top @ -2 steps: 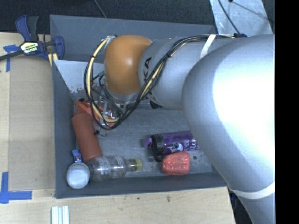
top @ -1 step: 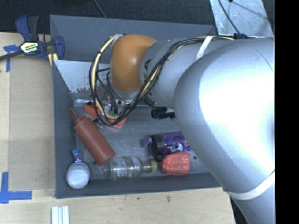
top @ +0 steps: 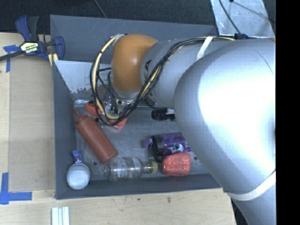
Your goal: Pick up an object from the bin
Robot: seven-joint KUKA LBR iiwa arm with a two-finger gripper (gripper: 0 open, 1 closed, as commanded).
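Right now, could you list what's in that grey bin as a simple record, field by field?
container: grey metal bin
gripper: gripper low in the bin's upper left, below the arm's orange cover
at the gripper: small orange-red thing, partly hidden
left side: reddish-brown squeeze bottle, lying diagonally
near wall: clear plastic bottle, on its side
near left corner: white round bottle with a blue top
near right: rough red block, with a purple and black thing just behind it

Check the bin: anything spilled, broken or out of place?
Nothing stands out. The brown bottle and the clear bottle lie on their sides on the bin floor, as loose things would; no spill or breakage shows. A small orange thing lies partly hidden under the arm.
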